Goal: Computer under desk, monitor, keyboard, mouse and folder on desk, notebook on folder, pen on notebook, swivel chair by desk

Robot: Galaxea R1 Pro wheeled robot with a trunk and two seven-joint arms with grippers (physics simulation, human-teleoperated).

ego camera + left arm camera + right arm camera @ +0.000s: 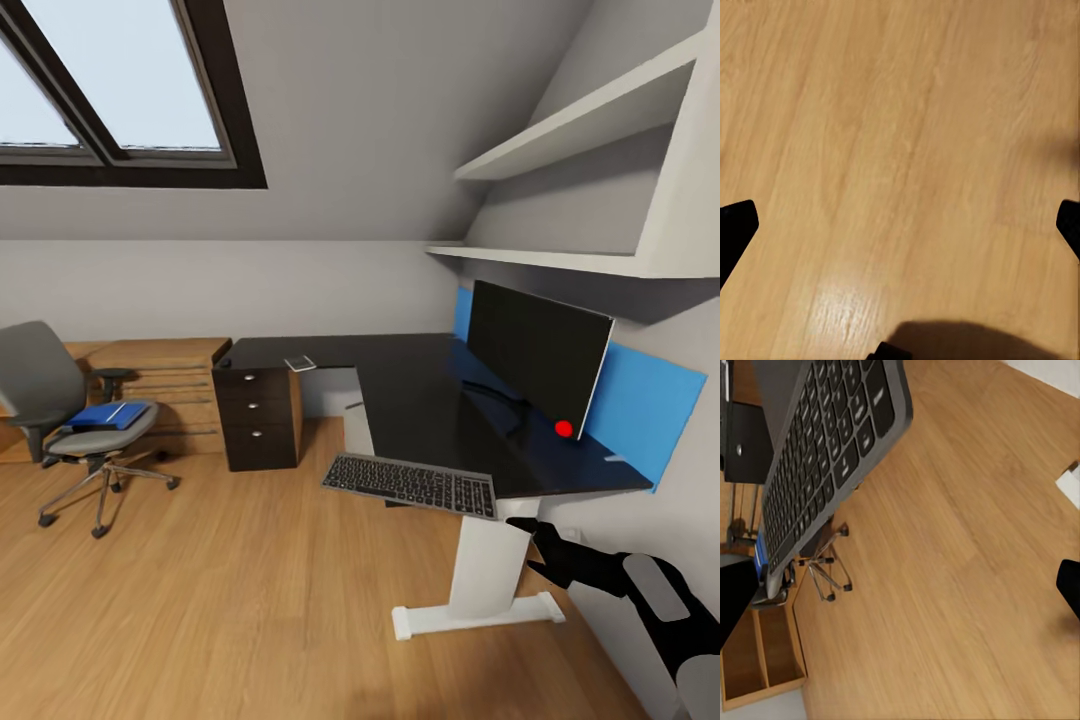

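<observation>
While hanging half off the desk (pixel 420 395) near edge, keyboard (pixel 411 484) risking sliding floorward; right gripper (pixel 528 545) seemingly spread open just beneath, gripping nothing; left gripper (pixel 900 225) gaping over floor (pixel 907 150).

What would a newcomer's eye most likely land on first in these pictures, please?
Probably the keyboard, which juts out past the front edge of the glossy black desk, just ahead of the wide monitor. Next, the bright blue folder lying on the swivel chair across the wood floor.
</observation>
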